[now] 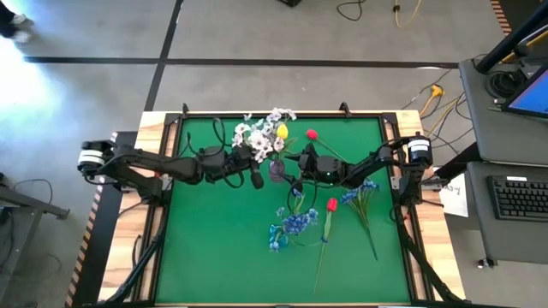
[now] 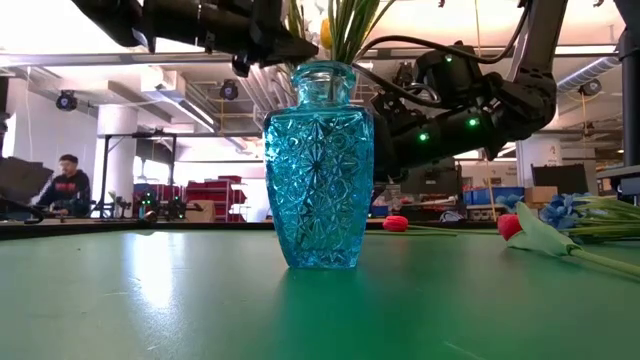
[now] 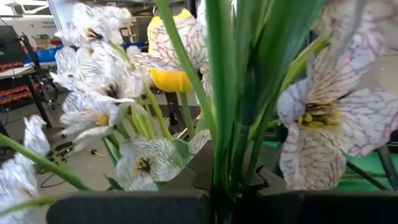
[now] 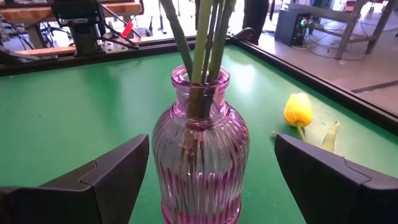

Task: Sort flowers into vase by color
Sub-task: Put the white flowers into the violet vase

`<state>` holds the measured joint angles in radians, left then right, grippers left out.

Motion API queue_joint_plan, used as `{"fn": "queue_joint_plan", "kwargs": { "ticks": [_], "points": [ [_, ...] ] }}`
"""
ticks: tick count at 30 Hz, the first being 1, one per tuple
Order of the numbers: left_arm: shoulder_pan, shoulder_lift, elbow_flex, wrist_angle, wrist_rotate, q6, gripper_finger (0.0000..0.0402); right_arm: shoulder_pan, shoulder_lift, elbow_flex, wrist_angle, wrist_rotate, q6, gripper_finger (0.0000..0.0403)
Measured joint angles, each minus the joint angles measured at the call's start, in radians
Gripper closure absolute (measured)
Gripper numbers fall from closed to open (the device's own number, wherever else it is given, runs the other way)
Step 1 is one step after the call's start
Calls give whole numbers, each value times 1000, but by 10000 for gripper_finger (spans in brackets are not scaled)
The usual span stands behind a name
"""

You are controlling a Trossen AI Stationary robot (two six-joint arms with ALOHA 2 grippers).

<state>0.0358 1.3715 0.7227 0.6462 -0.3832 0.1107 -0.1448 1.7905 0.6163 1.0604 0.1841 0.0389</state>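
Observation:
A purple ribbed glass vase [image 4: 200, 155] stands mid-table [image 1: 276, 169] with several green stems in its neck. White flowers [image 1: 259, 137] spread above it, and my left gripper [image 3: 214, 200] is shut on their stems. A yellow bud [image 3: 171, 65] shows behind the white blooms. My right gripper [image 4: 212, 146] is open, one finger on either side of the vase; a gap shows on the far side. A clear blue cut-glass vase [image 2: 320, 165] fills the low view and hides the purple one. My left gripper pinches the bunch of green stems [image 3: 219, 165] between its two fingers, below the white blooms and above the vase's mouth. The fingers come level from the table's left, across the upright stems. The stems' lower ends stand in the purple vase's neck [image 4: 200, 84].
A yellow tulip [image 4: 298, 111] lies on the table beyond the purple vase. A red tulip [image 1: 312, 134] lies far right of it. Nearer lie another red tulip [image 1: 331, 205] and blue blooms [image 1: 295, 224] [image 1: 360, 193]. The table's left half is bare green mat [image 1: 214, 239].

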Motion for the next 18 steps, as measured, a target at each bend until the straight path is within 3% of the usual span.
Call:
{"fn": "queue_joint_plan", "kwargs": {
  "ticks": [18],
  "points": [
    [15,126,0,28,-2,-27,400,0,0,0,0,1,-14,62]
  ]
}}
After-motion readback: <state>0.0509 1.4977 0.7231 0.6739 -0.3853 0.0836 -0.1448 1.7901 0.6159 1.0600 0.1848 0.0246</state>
